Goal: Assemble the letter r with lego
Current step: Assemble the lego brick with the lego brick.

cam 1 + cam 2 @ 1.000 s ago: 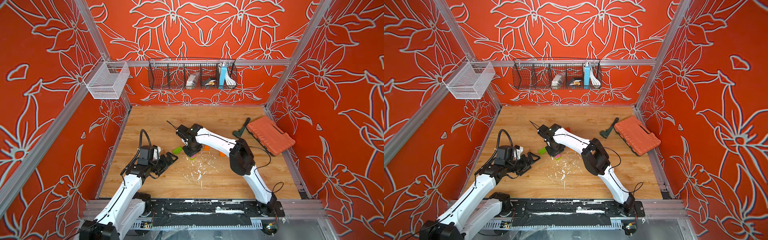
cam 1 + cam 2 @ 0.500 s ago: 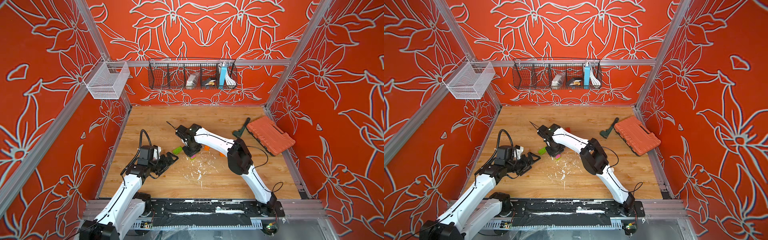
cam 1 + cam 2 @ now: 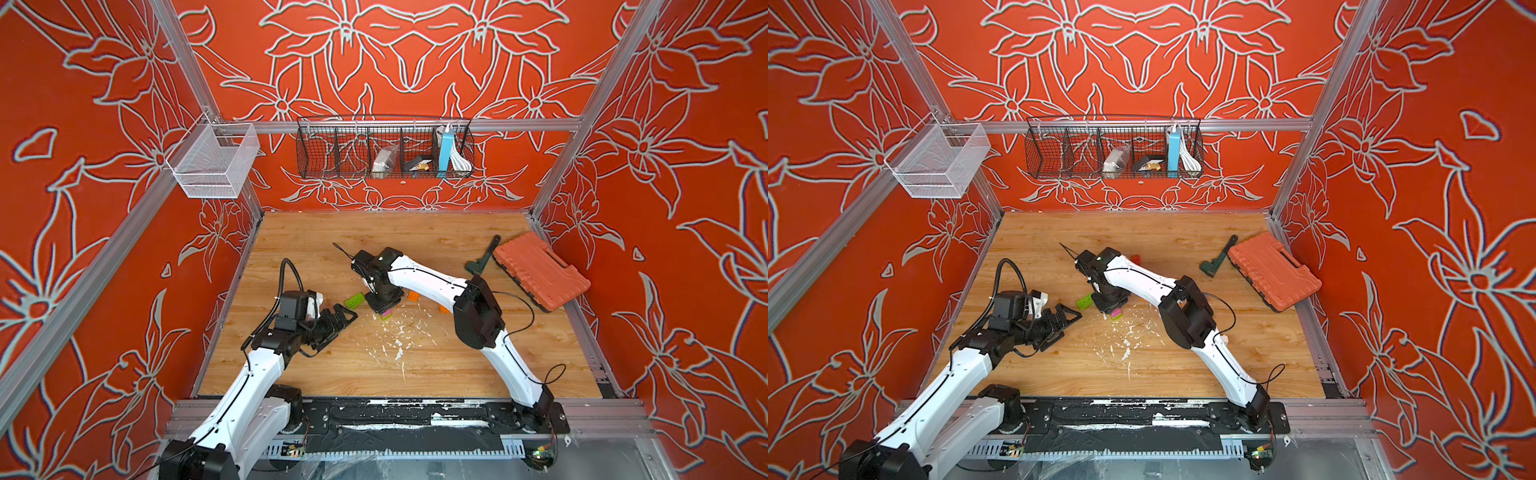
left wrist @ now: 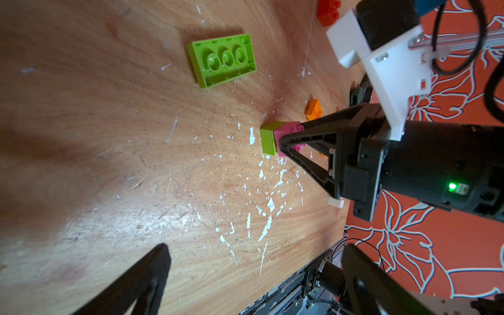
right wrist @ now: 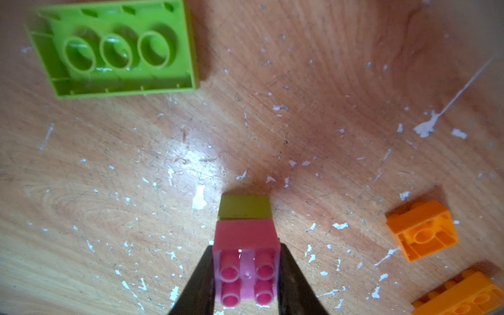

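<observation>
Spanning the cell floor, a scuffed wood-grain table [image 3: 415, 374] carries a ribbed orange-red case [image 3: 540, 270] at its far right edge. The left gripper [image 3: 340, 326] hovers with triangular black jaws spread, grasping nothing. A long lime brick [image 5: 114, 51] lies hollow side up, showing three round tubes. Near it, over white flecks, the right gripper [image 5: 245, 249] pinches a glossy pink brick [image 5: 245, 234], studded face toward the wrist, joined to a smooth small lime brick [image 5: 244, 206]. An orange brick [image 5: 422, 231] lies apart.

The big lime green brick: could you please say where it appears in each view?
In a top view: big lime green brick beside the right end effector.
In a top view: same.
Left wrist: apart from the pink brick.
Right wrist: same.
Landmark: the gripped pink brick.
</observation>
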You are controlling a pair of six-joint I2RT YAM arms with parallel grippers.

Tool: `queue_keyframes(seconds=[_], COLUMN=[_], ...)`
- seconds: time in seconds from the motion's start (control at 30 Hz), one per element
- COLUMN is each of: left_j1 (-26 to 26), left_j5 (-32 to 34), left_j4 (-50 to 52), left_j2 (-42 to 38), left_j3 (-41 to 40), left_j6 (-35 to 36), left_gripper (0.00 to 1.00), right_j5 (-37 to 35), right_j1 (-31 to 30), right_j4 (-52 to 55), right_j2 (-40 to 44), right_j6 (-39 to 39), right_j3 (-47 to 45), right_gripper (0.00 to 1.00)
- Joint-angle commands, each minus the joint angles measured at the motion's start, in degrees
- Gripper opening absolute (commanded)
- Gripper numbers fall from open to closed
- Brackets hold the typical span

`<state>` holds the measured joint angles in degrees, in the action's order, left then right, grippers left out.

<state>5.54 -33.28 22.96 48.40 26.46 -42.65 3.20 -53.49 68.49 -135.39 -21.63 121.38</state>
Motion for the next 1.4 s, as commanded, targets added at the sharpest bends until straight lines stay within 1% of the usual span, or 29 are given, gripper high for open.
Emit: queue_keyframes(seconds=[0.0, 0.1, 0.3, 0.5, 0.53, 0.67, 0.8, 0.83, 1.0, 1.17, 1.2, 1.23, 1.3, 1.37], left_j1=[-0.45, -0.50, -0.58, -0.53, -0.53, -0.53, -0.58, -0.53, -0.53, -0.57, -0.53, -0.55, -0.57, -0.53], left_j5=[-0.41, 0.23, 0.33, 0.05, 0.26, 1.92, 2.52, 2.43, 2.30, 3.36, 3.77, 3.99, 4.85, 5.55], left_j4=[-0.74, -0.38, -0.02, 0.97, 1.42, 4.16, 5.16, 5.15, 6.28, 9.17, 9.83, 10.27, 11.66, 12.95], left_j2=[-0.14, -0.50, -0.59, -0.98, -1.33, -3.37, -4.98, -4.98, -5.37, -6.73, -6.83, -6.83, -6.59, -5.93], left_j3=[-0.02, 0.01, 0.09, 0.64, 0.86, 2.25, 2.63, 2.72, 3.45, 5.58, 6.10, 6.45, 7.58, 8.94], left_j6=[-0.14, -0.49, -0.50, 0.00, 0.19, 1.07, 1.00, 0.92, 0.82, 1.64, 1.99, 2.36, 3.76, 5.61], left_gripper=[0.98, 0.98, 0.98, 0.98, 0.98, 0.98, 0.98, 0.98, 0.98, 0.98, 0.98, 0.98, 0.98, 0.98], right_j5=[-0.84, -1.52, -2.18, -1.70, -1.43, -0.90, -2.05, -2.29, -4.03, -5.24, -5.06, -4.79, -3.70, -2.36], right_j1=[-0.05, -0.53, -1.83, -3.49, -3.63, -3.68, -3.63, -3.60, -3.42, -2.45, -2.19, -2.06, -1.72, -1.44], right_j4=[1.24, 0.10, -2.24, -7.25, -9.60, -13.15, -13.38, -12.98, -10.74, -8.34, -8.37, -8.60, -10.22, -13.44], right_j2=[-2.17, -2.00, -1.63, -0.54, -0.34, 2.22, 5.34, 5.57, 6.73, 10.05, 11.10, 12.25, 15.81, 20.23], right_j6=[-1.88, -3.89, -4.73, -5.40, -5.44, -3.10, -1.48, -1.65, -3.45, -3.87, -3.83, -3.86, -3.77, -3.37], right_j3=[-2.60, -4.71, -8.89, -18.24, -19.80, -23.98, -23.58, -23.04, -18.17, -13.06, -12.93, -13.12, -15.41, -19.88], right_gripper=[0.00, 0.00, 0.00, 0.00, 0.00, 0.00, 0.00, 0.04, 0.47, 0.74, 0.77, 0.78, 0.79, 0.78])
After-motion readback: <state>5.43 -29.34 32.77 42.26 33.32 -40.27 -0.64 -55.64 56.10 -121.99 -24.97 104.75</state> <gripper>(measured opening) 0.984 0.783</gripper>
